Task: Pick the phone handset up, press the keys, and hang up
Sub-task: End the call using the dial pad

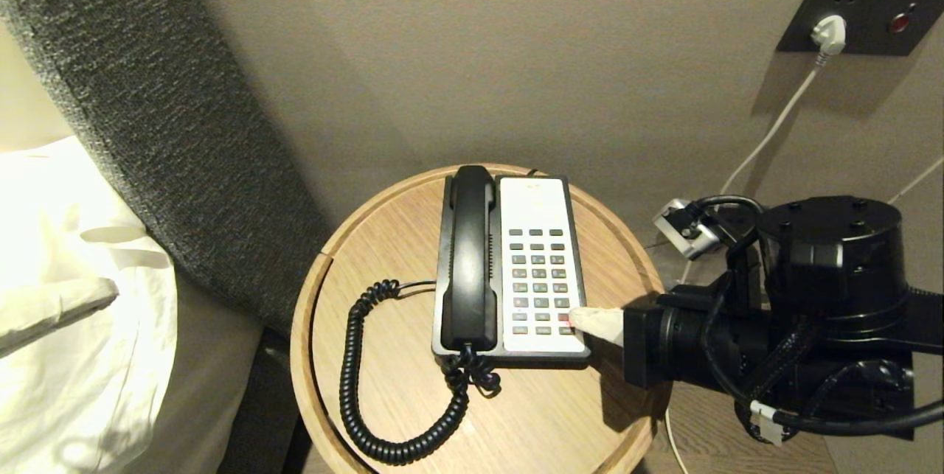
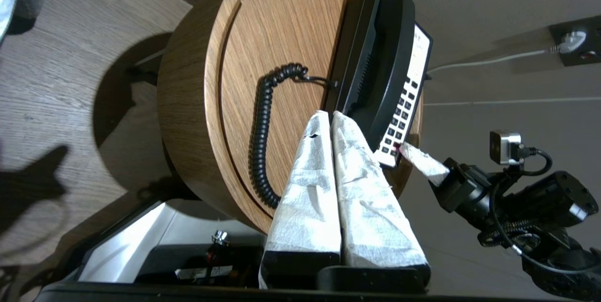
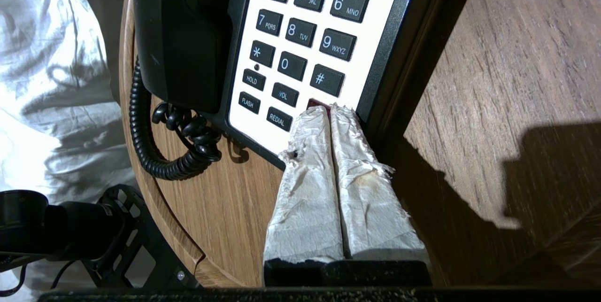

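The black phone handset (image 1: 470, 260) lies in its cradle on the left side of the phone base, which stands on a round wooden table (image 1: 383, 223). Its coiled cord (image 1: 369, 385) loops over the table's near left. To the right of the handset is the white panel of dark keys (image 1: 538, 267). My right gripper (image 1: 582, 321) reaches in from the right, shut and empty, its paper-wrapped tips (image 3: 331, 112) on the red key (image 3: 315, 103) at the panel's near right corner. My left gripper (image 2: 328, 115) is at the left edge of the head view, shut on nothing, pointing at the handset (image 2: 389, 58) from short of the table.
A bed with white sheets (image 1: 74, 312) and a grey padded headboard (image 1: 147, 127) stand left of the table. On the wall at the back right, a white plug (image 1: 830, 32) sits in a dark socket plate and its cable runs down behind my right arm.
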Available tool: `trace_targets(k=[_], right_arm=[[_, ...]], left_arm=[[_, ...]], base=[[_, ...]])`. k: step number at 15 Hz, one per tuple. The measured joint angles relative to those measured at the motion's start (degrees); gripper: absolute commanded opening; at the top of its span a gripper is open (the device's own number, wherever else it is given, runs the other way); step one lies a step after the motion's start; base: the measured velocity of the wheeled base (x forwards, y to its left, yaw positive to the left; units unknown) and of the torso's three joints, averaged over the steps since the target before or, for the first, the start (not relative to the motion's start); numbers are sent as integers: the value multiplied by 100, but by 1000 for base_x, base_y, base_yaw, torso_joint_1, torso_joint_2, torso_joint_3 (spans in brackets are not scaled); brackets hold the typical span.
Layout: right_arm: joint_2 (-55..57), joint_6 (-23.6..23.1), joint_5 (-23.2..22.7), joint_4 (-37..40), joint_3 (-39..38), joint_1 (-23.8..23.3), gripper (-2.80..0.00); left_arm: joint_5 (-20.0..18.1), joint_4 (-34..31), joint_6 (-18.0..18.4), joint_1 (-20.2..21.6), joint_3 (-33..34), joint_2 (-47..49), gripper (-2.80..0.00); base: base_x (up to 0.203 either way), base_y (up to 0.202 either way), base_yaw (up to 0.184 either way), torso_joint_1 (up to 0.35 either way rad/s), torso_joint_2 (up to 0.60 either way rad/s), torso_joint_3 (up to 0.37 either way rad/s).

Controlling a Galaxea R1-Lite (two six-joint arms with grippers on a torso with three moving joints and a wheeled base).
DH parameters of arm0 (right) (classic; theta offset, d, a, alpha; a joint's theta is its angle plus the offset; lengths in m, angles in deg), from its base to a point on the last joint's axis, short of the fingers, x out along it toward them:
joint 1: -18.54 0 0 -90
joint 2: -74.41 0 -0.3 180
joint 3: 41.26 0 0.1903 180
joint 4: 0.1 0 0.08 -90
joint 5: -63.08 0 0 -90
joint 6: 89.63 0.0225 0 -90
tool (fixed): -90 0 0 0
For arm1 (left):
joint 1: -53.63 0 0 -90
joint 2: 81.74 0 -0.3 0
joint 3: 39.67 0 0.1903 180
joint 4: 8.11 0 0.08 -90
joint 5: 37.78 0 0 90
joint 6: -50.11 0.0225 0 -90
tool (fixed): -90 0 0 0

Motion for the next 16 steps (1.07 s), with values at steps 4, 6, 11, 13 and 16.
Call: trace_targets(k=[4,6,11,13,16], right_arm=[[-115,69,-41,18,-24,56,-280],[-188,74,-41,13,-84,75,-280],[-207,61,-41,11,-142,84,-280],[-195,61,-39,9,-148,84,-280],[-131,61,-44,3,-129,80,-280]], left_arm=[[-3,2,-15,0,23,-35,-280],[-3,2,-15,2,37,-46,-280],[-7,0,-17,2,85,-73,-280],[-3,2,-17,3,94,-85,-280],[-33,3,-17,3,96,-91,-280]], base=[[0,0,0,0,0,0],[0,0,0,0,0,0],[0,0,0,0,0,0],[0,0,0,0,0,0],[0,0,0,0,0,0]])
